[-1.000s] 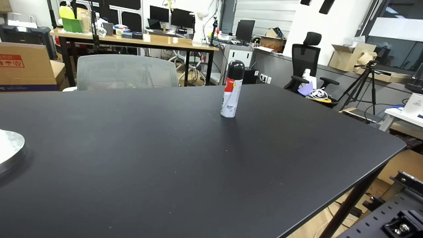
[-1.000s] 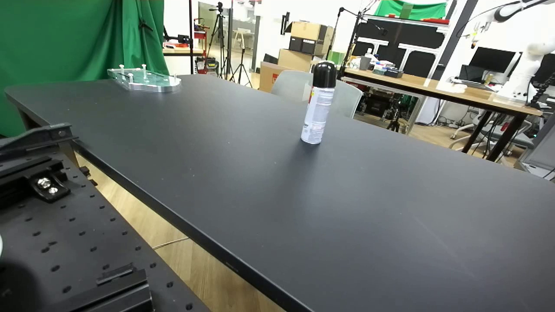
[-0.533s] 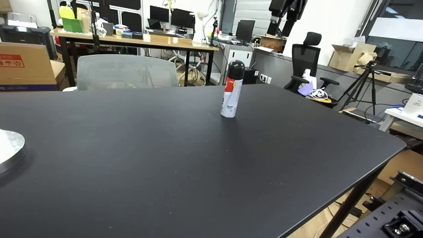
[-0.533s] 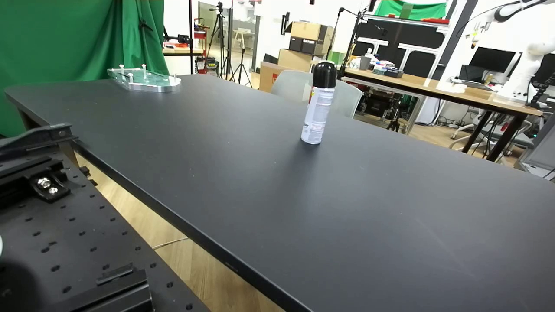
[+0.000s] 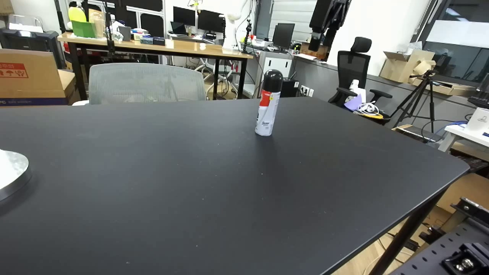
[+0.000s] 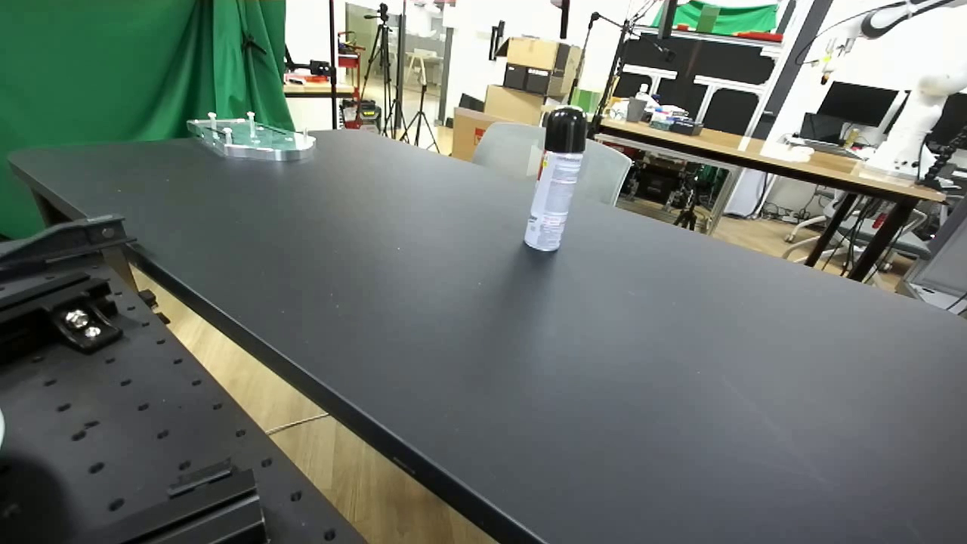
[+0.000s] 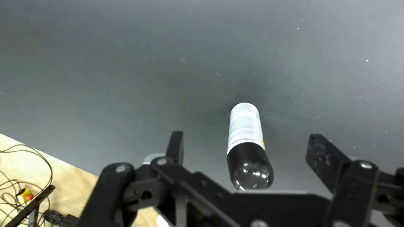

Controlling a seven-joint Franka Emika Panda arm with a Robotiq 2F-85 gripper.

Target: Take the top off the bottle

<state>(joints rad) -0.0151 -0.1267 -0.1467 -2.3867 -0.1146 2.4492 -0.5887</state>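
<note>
Holds the pincer (image 7: 246,142) spread wide, above the table (image 5: 172,172) and clear of the bottle (image 5: 265,120). Has that bottle upright on the table with the top (image 5: 272,80) on, seen between the fingers (image 7: 325,160) in the wrist view.

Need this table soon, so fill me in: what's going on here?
A robot is set to take the top off a bottle, but holds nothing yet. The bottle stands upright on the table with its top on. In the wrist view the jaws are open and show on either side of the bottle; in both exterior views they appear higher up, clear of it.
</note>
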